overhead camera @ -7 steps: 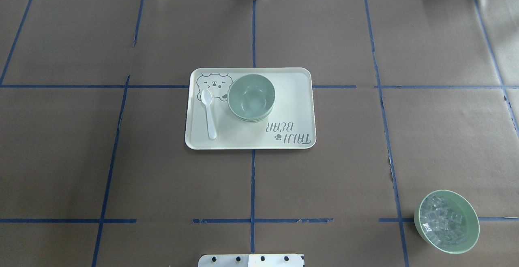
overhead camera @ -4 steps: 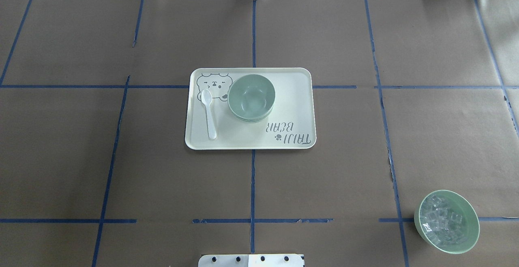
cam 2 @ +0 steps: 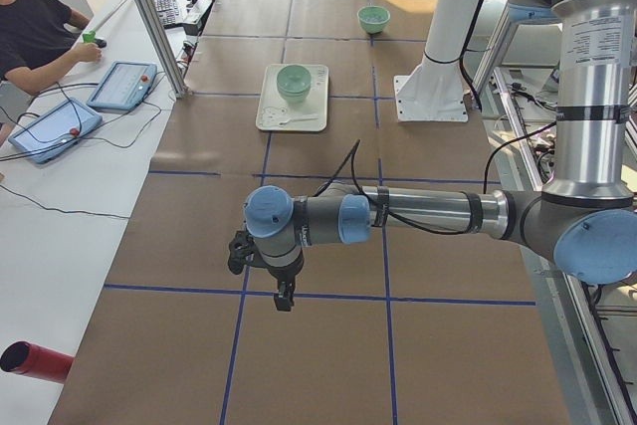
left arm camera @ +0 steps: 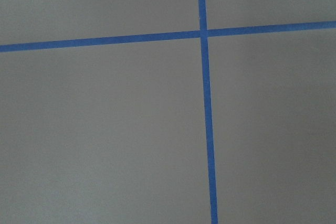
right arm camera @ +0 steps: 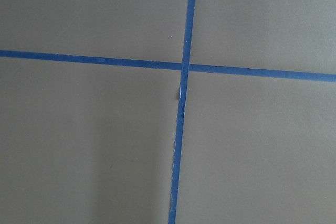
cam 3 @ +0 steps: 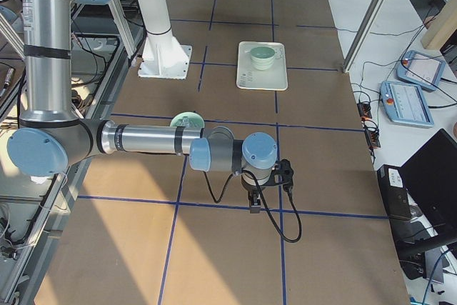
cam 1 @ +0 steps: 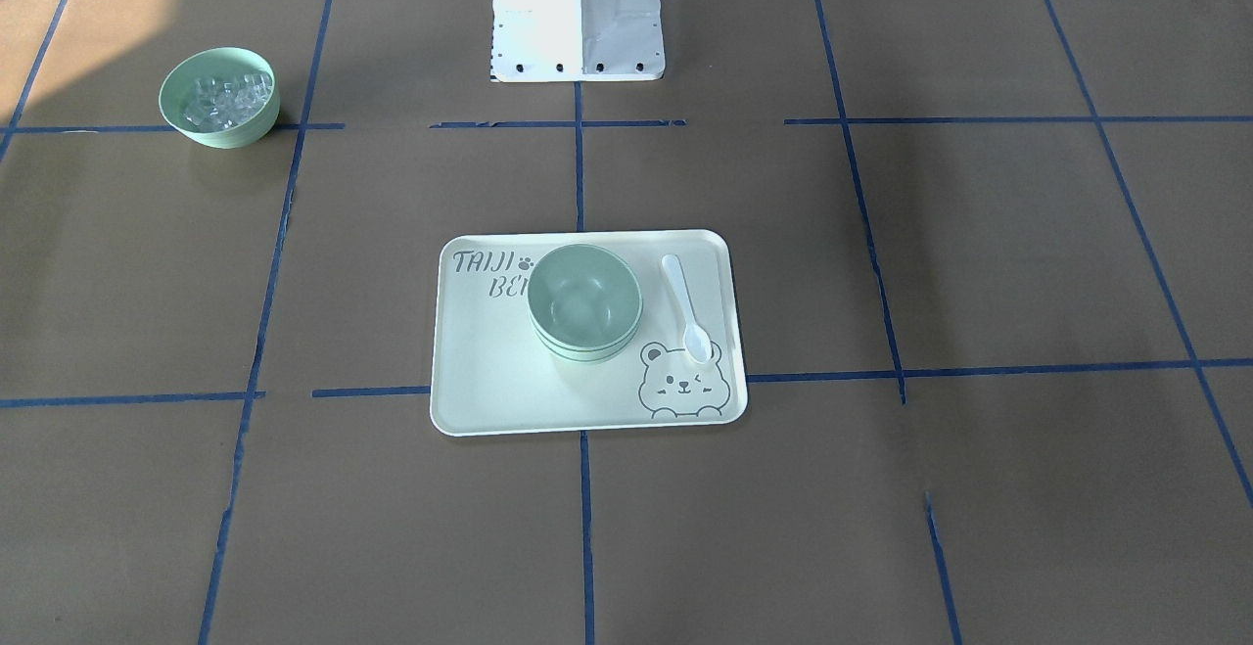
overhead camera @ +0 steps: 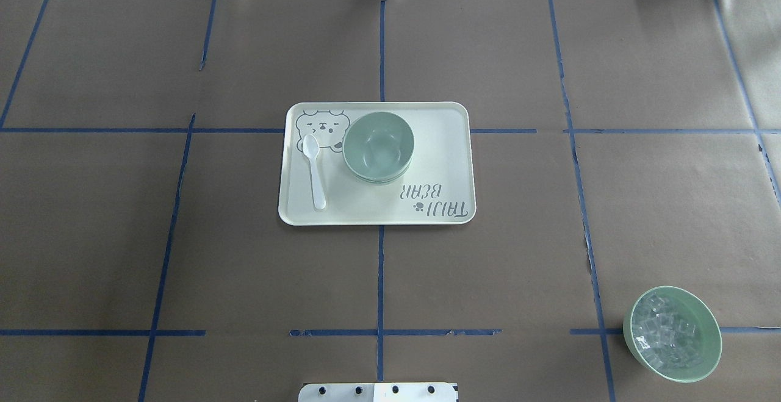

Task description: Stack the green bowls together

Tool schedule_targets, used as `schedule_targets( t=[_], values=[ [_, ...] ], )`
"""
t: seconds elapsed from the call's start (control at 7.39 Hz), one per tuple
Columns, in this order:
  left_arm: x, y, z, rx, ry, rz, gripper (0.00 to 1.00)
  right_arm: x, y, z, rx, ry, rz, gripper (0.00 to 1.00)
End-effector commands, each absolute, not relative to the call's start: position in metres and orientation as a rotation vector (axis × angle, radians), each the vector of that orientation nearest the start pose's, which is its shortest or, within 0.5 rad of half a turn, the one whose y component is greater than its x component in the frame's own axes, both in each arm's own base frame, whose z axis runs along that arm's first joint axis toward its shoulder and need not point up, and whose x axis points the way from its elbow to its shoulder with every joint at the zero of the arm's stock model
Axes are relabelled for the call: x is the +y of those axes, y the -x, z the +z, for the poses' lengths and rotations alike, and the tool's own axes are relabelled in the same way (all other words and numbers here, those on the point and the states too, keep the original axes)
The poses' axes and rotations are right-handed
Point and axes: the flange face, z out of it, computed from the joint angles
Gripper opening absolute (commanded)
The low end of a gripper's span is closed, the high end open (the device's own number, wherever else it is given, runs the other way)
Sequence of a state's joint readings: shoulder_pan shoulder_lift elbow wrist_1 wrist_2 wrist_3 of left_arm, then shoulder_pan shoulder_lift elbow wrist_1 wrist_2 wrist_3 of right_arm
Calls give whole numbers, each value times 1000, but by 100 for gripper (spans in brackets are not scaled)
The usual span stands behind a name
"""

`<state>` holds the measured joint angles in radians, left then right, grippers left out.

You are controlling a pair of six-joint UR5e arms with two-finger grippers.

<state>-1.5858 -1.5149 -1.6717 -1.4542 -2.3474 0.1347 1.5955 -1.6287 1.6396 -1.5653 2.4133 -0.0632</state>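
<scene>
The green bowls [overhead camera: 378, 146] sit nested in one stack on the cream bear tray [overhead camera: 439, 146], with lower rims showing under the top bowl in the front-facing view [cam 1: 584, 300]. The stack also shows far off in the left view [cam 2: 294, 80] and the right view [cam 3: 262, 55]. My left gripper [cam 2: 284, 298] hangs over bare paper far from the tray, seen only in the left view. My right gripper [cam 3: 255, 203] hangs over bare paper at the other end, seen only in the right view. I cannot tell whether either is open or shut. Both wrist views show only paper and blue tape.
A white spoon [overhead camera: 315, 170] lies on the tray beside the stack. A green bowl of clear ice-like cubes [overhead camera: 671, 333] stands near the table's near right corner. The robot base [cam 1: 578, 9] stands at the table edge. An operator sits at tablets [cam 2: 55, 126] beside the table.
</scene>
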Motion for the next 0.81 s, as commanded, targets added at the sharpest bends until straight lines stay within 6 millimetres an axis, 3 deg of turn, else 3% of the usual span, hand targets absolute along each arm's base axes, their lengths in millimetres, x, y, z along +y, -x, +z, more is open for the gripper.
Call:
schedule_targets(
  t=[0.0, 0.68],
  values=[
    [-461, 69, 647, 796, 15, 73, 100, -468, -71, 644, -846, -43, 0, 100],
    [-463, 69, 646, 800, 41, 1, 100, -469, -71, 642, -844, -49, 0, 100]
  ],
)
